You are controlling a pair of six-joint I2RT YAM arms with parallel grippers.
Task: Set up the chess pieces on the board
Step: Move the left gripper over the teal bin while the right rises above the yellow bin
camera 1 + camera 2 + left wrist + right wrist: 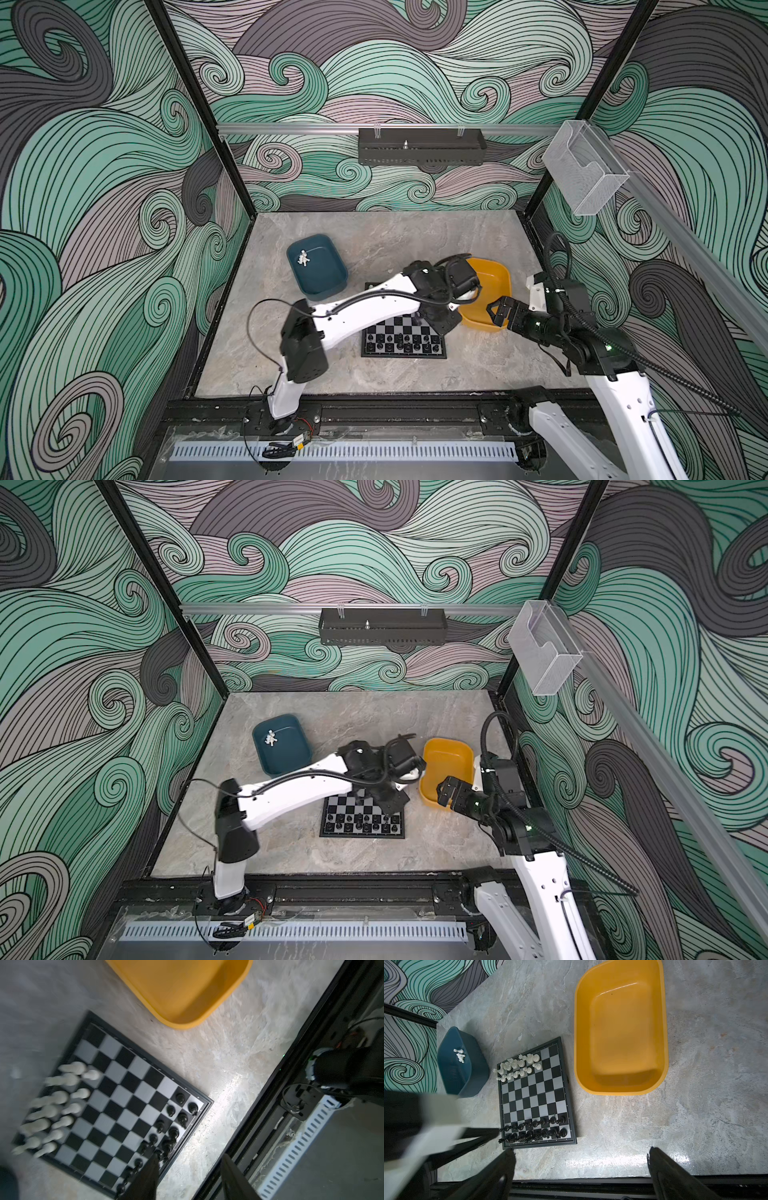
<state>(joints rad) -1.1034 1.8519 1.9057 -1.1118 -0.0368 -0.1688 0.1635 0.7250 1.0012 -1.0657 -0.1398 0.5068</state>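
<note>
The board (404,338) lies on the table's middle, half under my left arm. Black chess pieces (537,1128) fill its two near rows. White chess pieces (519,1066) stand in its two far rows, with free squares at that side's right end. A small cluster of white pieces (303,258) lies in the teal tray (328,286). My left gripper (190,1156) is open and empty, one fingertip (154,1159) beside the black rows (166,1132). My right gripper (581,1150) is wide open and empty, hanging above the yellow tray's near rim in both top views (496,313).
The yellow tray (620,1032) right of the board has nothing in it. A black frame rail (374,409) runs along the table's near edge. Patterned walls close in the left, back and right sides.
</note>
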